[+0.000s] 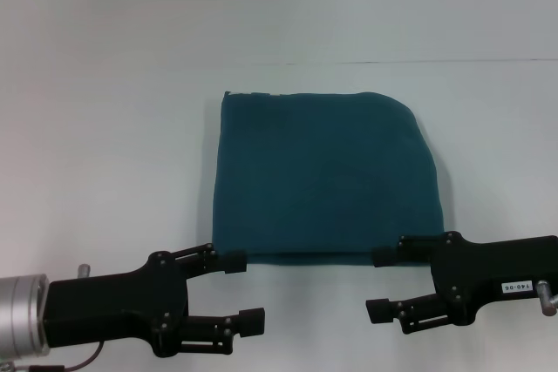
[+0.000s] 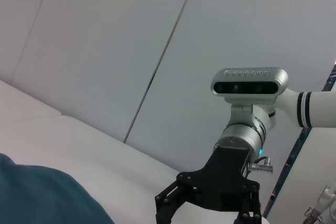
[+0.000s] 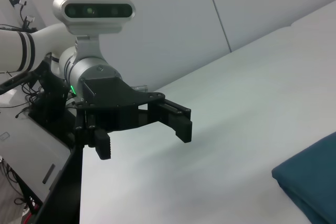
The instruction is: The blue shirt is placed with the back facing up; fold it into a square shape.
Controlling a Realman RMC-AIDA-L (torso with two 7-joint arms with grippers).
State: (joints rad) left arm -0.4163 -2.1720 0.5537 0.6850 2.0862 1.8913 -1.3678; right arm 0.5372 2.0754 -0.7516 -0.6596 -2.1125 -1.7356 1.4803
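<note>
Left gripper [image 1: 239, 287]: wide open, empty, at shirt's near left corner | right gripper [image 1: 382, 283]: wide open, empty, at near right corner | shirt [image 1: 324, 176]: folded squarish, flat on table [image 1: 105, 145], plain side up

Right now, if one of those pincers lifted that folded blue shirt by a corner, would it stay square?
Probably not. The blue shirt looks like soft cloth in stacked layers, so a lifted corner would likely droop and the fold open. Pushed, it would likely bunch rather than slide. Both the left pincer and right pincer are open at its near edge.
</note>
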